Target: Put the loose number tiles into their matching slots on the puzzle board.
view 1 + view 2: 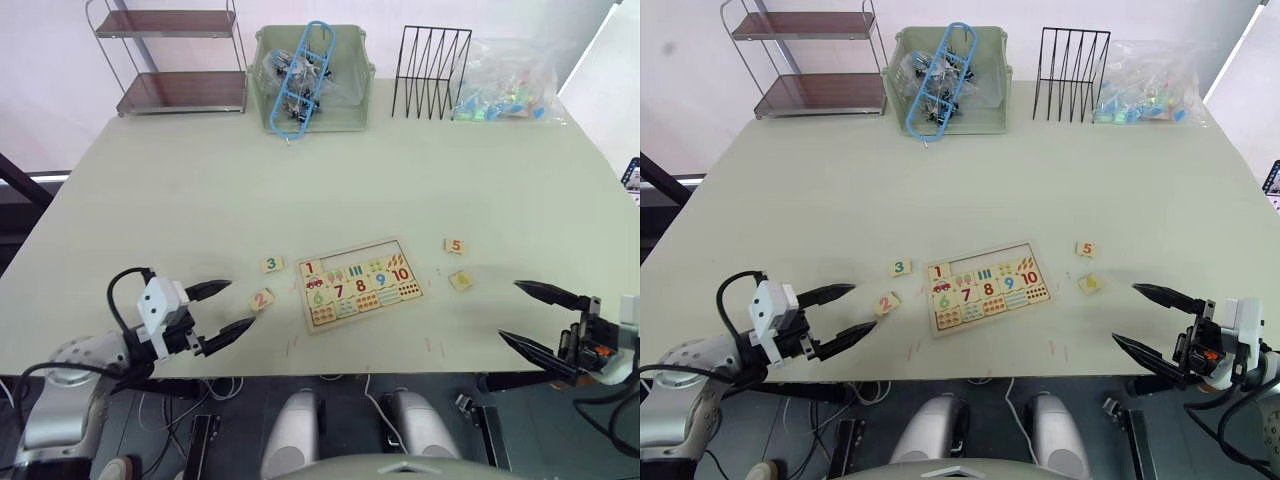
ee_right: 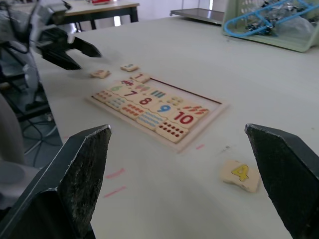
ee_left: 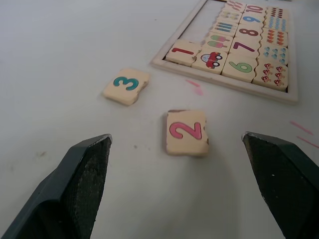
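The puzzle board (image 1: pixel 360 288) lies near the table's front edge, between my two grippers. A red 1 tile (image 1: pixel 311 268) sits at the left end of its far row; the remaining slots (image 1: pixel 355 256) in that row are empty. Left of the board lie the green 3 tile (image 1: pixel 271 264) and the 2 tile (image 1: pixel 261 299). To the right of it lie the 5 tile (image 1: pixel 454 245) and the yellow 4 tile (image 1: pixel 461 281). My left gripper (image 1: pixel 242 303) is open just short of the 2 tile (image 3: pixel 186 132). My right gripper (image 1: pixel 508 310) is open right of the 4 tile (image 2: pixel 240 174).
Along the table's far edge stand a wire shelf (image 1: pixel 180 60), a green basket (image 1: pixel 345 115) holding a blue frame, a black wire rack (image 1: pixel 432 72) and a clear bag (image 1: pixel 510 85) of small parts. Faint red marks (image 1: pixel 430 345) dot the table in front of the board.
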